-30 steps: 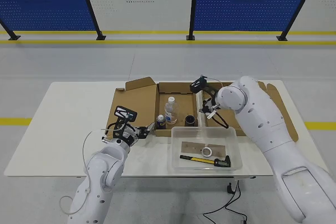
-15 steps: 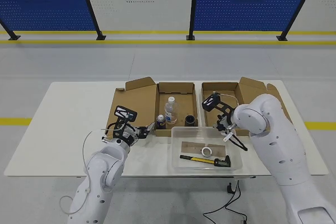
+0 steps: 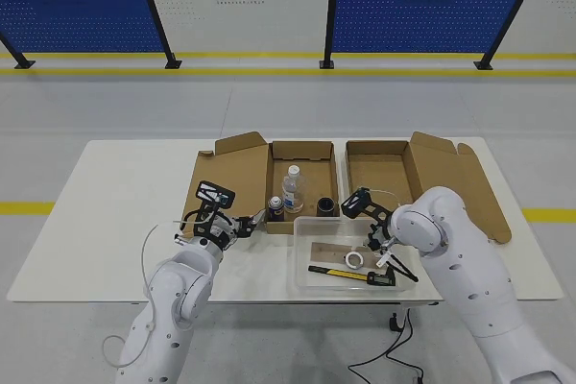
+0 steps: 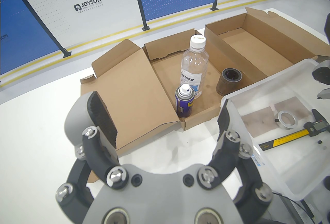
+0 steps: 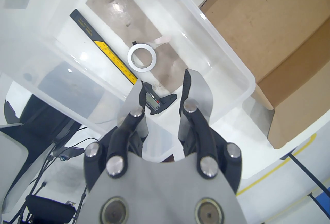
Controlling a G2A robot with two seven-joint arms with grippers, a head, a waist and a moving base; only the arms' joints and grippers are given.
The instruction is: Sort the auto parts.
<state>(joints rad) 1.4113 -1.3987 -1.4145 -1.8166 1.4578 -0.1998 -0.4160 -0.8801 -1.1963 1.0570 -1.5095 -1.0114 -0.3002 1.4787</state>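
**Right arm poised over the caliper in the bin**

Your right gripper (image 5: 163, 80) hangs above the clear bin (image 3: 351, 221), its jaws partly open and holding nothing. The caliper's display head sits just below and between them.

The caliper (image 5: 113, 54) lies flat on the bin floor near the front wall. Its long axis runs roughly along the desk's front edge, with the display head toward the robot's right and the bare beam tip toward its left. The metal ring (image 5: 154, 57) lies just beside the beam, apart from it.

Expect the caliper to be stiff, slim and fairly light, with a smooth beam that could slip. The slider may travel if you pull on it, and the display is probably the fragile part. You would likely do best to close across the narrow width of the beam, right next to the head, where the weight seems to sit. It lies flat, so the jaws must go nearly to the floor.

Your left gripper (image 4: 161, 103) is over the desk by the left cardboard box (image 4: 134, 96), its jaws spread wide and empty.
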